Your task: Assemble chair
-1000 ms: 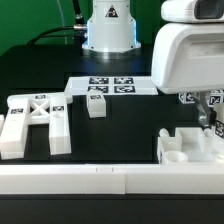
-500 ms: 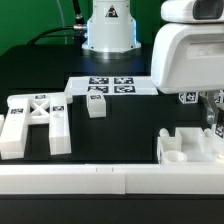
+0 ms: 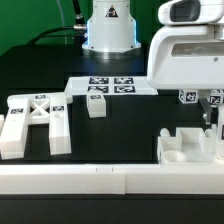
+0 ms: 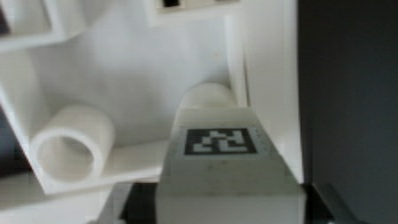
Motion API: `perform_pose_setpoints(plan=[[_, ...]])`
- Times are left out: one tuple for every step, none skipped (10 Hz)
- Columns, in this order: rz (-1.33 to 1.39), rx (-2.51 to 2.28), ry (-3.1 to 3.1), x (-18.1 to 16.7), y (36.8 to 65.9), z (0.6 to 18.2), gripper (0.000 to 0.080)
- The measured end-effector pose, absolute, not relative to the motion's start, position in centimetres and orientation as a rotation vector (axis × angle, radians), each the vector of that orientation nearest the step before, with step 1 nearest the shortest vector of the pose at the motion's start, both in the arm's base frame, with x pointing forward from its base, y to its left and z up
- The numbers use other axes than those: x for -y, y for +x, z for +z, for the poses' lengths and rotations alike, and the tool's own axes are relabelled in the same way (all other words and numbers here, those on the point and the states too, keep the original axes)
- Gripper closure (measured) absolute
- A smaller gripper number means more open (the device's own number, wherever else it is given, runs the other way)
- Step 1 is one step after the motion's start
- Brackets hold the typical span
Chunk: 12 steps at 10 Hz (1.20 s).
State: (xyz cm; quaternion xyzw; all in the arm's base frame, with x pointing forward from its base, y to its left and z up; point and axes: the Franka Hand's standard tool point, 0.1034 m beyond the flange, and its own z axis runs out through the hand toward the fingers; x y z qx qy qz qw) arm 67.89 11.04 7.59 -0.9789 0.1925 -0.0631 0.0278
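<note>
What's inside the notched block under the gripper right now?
The wrist view shows a short white round tube sitting in the recess of the notched block, beside a tagged piece clamped by the gripper. That piece covers the floor below it.

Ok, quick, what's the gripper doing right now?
Gripper: closed on the tagged block.
</note>
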Motion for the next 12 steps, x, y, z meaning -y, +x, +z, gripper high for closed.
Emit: perform_pose_setpoints(plan=[[-0.199,-0.675,-3.001,-11.09,67.99,7.6,0.0509],[-0.199,-0.738,-2.987,-11.21,67.97,7.6,0.0509],[-0.196,-0.826,-2.958,-11.19,67.98,7.61,0.0509],[-0.191,-0.945,-2.917,-11.19,67.98,7.62,0.0509],[-0.188,-1.032,-2.883,-11.19,67.98,7.62,0.0509],[-0.184,-1.112,-2.85,-11.18,67.98,7.61,0.0509],[-0.18,-1.184,-2.817,-11.19,67.98,7.61,0.0509],[-0.174,-1.298,-2.761,-11.21,67.97,7.58,0.0509],[-0.164,-1.469,-2.663,-11.37,67.95,7.52,0.0509],[-0.164,-1.575,-2.59,-11.51,67.94,7.44,0.0509],[-0.164,-1.745,-2.466,-11.63,67.97,7.43,0.0509],[-0.153,-1.847,-2.376,-11.62,68.01,7.43,0.0509]])
